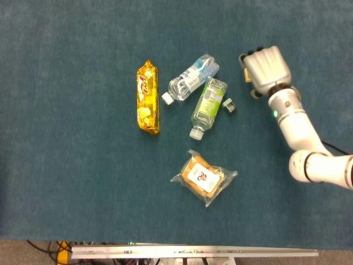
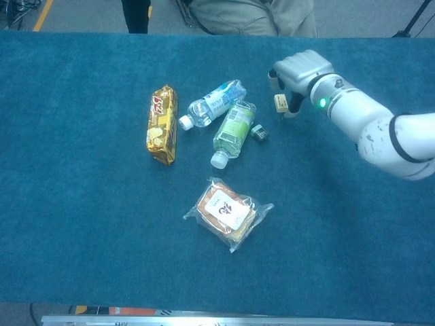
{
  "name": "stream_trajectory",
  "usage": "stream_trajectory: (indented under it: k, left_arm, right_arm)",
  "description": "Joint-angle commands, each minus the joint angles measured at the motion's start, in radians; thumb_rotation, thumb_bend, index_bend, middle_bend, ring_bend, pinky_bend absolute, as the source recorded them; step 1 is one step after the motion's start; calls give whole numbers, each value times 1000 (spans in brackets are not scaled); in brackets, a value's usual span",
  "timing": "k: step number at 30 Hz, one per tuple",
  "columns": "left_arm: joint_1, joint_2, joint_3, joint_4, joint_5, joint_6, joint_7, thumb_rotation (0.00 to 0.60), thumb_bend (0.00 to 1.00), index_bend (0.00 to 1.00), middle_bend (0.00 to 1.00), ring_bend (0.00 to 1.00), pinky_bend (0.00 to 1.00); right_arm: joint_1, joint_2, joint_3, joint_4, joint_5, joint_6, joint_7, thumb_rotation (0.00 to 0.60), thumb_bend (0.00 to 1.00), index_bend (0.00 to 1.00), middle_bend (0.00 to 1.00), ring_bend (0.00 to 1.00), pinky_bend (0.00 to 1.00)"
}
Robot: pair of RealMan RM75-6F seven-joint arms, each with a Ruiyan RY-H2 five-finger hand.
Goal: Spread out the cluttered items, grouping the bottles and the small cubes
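Two plastic bottles lie touching in the middle: a clear one with a blue label (image 1: 192,78) (image 2: 214,103) and one with a green label (image 1: 207,106) (image 2: 233,129). A small dark cube (image 1: 230,105) (image 2: 258,132) sits right beside the green-label bottle. My right hand (image 1: 266,69) (image 2: 300,71) hovers to the upper right of them, back of the hand up, with a small tan cube (image 1: 243,73) (image 2: 280,102) on the table at its fingertips. The tan cube is just above and right of the dark one, apart from it. My left hand shows in neither view.
A yellow snack bar (image 1: 147,97) (image 2: 162,123) lies lengthwise left of the bottles. A wrapped bread packet (image 1: 203,176) (image 2: 226,212) lies nearer the front. The blue cloth table (image 1: 66,165) stretches wide on all sides. A seated person is beyond the far edge.
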Motion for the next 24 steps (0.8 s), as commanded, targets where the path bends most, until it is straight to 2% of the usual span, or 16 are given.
stream_trajectory:
  k: [1,6,18,24]
  left_arm:
    - [2,0,1,0,0,1,-2,600,393,209,218,186,227]
    - [2,-2,3,3,5,2,-7,600,392,209,217,186,227]
    - [15,2,6,8,6,16,-22,600,392,209,217,186,227]
    - [19,8,2,9,3,23,-25,600,393,209,217,186,227]
  right_arm:
    - [-12,26,-34,-61,-34,12,-4,600,116,416,389,310,476]
    - [-7,37,-63,-123,-13,13,-42,600,116,426,389,310,476]
    - [2,23,-82,-160,4,39,-67,600,115,427,389,310,476]
    - [-10,49,-61,-199,-30,43,-5,600,116,427,389,310,476]
